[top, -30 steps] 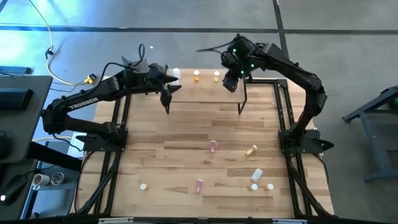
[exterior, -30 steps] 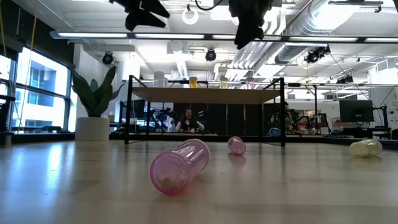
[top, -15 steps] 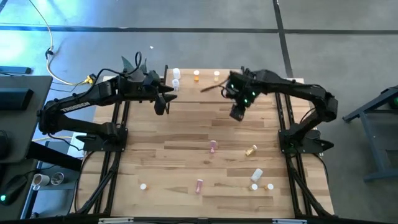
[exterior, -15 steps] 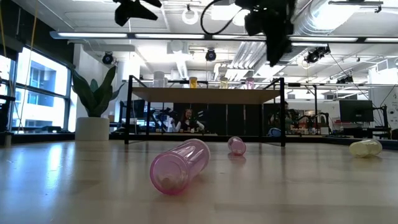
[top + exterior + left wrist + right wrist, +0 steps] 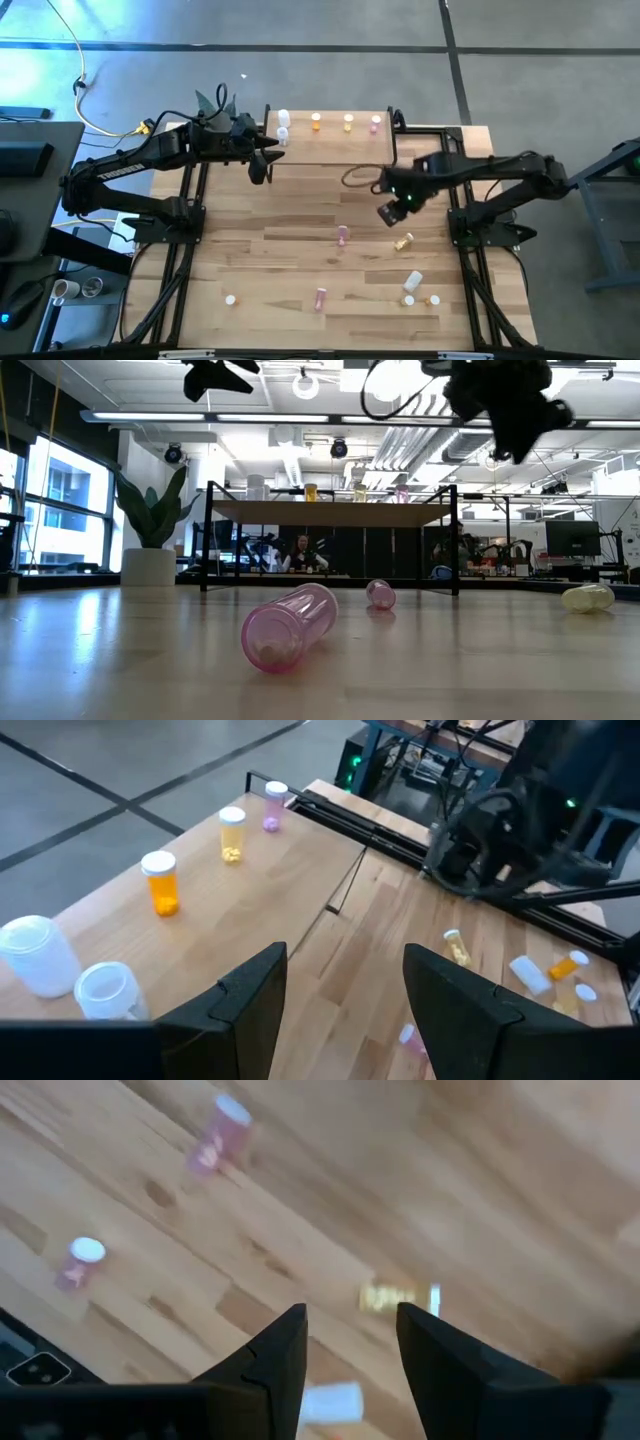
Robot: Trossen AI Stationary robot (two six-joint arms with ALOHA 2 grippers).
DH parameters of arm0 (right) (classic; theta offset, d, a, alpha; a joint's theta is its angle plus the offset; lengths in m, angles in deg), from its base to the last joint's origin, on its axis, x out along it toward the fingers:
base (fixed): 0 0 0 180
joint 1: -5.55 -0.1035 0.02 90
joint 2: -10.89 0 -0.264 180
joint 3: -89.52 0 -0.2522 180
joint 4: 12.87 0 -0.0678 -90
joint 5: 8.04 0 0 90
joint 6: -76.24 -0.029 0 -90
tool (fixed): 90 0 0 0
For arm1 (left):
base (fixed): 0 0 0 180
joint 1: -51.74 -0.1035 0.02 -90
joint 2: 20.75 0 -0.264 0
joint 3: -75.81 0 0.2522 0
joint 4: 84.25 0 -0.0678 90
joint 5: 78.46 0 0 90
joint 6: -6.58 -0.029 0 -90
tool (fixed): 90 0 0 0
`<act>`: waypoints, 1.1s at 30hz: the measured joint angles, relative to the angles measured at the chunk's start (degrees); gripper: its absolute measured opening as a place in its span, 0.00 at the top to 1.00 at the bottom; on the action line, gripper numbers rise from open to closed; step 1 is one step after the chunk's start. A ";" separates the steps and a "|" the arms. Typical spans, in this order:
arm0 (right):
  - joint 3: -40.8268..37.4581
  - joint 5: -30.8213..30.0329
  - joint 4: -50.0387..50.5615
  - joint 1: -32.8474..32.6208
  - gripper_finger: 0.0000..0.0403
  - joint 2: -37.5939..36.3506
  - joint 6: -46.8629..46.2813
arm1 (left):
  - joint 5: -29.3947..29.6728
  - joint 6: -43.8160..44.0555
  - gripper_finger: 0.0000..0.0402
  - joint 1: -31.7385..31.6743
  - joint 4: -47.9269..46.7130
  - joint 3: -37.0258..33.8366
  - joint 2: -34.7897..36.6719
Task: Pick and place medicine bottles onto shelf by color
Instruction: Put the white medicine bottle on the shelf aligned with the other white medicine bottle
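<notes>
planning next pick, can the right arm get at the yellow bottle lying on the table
Probably yes: the right gripper, open and empty, hangs just beside the yellow bottle, with bare table between them and nothing in the way.

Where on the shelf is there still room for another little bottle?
The shelf is bare along its near edge and in the gap between the white bottles and the orange bottle. The far edge is crowded: white ones, orange, yellow bottle, pink bottle in a row.

Small cylindrical medicine bottles, white [image 5: 283, 119], orange [image 5: 316, 121], yellow [image 5: 348, 121] and pink [image 5: 375, 122], stand upright on the low light-wood shelf [image 5: 330, 143]; pink [image 5: 343, 235], yellow [image 5: 404, 241] and white [image 5: 412, 281] ones lie toppled on the surface.
</notes>
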 joint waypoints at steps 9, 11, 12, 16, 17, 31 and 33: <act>-5.09 1.17 0.97 -11.96 0.64 -0.08 -8.71 | -0.24 -1.97 0.52 0.04 -2.63 0.00 -0.09; -5.42 1.78 1.00 -14.43 0.64 -0.08 -8.73 | -0.44 -1.25 0.52 0.04 -4.33 0.00 -0.09; -5.56 1.78 0.96 -15.62 0.64 -0.08 -8.73 | -0.77 -1.09 0.52 0.04 -5.26 0.00 -0.09; -5.62 1.78 0.96 -20.11 0.64 -0.08 -8.73 | -3.31 -1.07 0.52 0.61 -8.49 0.00 -0.09; -5.62 1.78 0.96 -21.12 0.64 -0.08 -8.73 | -3.53 -1.06 0.52 1.06 -9.05 0.00 -0.09; -5.62 -0.54 3.84 -27.56 0.52 -0.06 1.03 | -2.56 10.45 0.52 11.76 -10.26 0.00 -0.09; -5.62 -0.56 3.69 -28.45 0.50 -0.06 6.98 | -1.83 12.31 0.52 12.79 -10.25 0.00 -0.09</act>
